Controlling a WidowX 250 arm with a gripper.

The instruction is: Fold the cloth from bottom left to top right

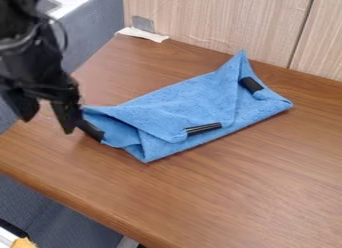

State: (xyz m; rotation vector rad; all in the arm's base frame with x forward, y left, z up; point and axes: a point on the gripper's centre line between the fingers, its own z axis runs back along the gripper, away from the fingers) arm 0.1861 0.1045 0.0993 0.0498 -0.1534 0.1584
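At the left, the black gripper (47,116) hangs over the table's edge area with its two fingers spread apart and nothing visible between them. Just right of it lies the blue cloth (174,107), partly folded over itself in a long slanting shape. Its left corner, with a black strip (91,130), is close beside the nearer finger; whether they touch I cannot tell. A second black strip (203,128) sits at the lower middle of the cloth, and a third black strip (251,85) near its right end, below a raised peak.
The brown wooden table (240,192) extends in front and to the right. A light wood panel (220,22) stands along the back. A whitish strip (142,34) lies at the back left edge. Grey-blue surfaces (100,29) border the table at the left.
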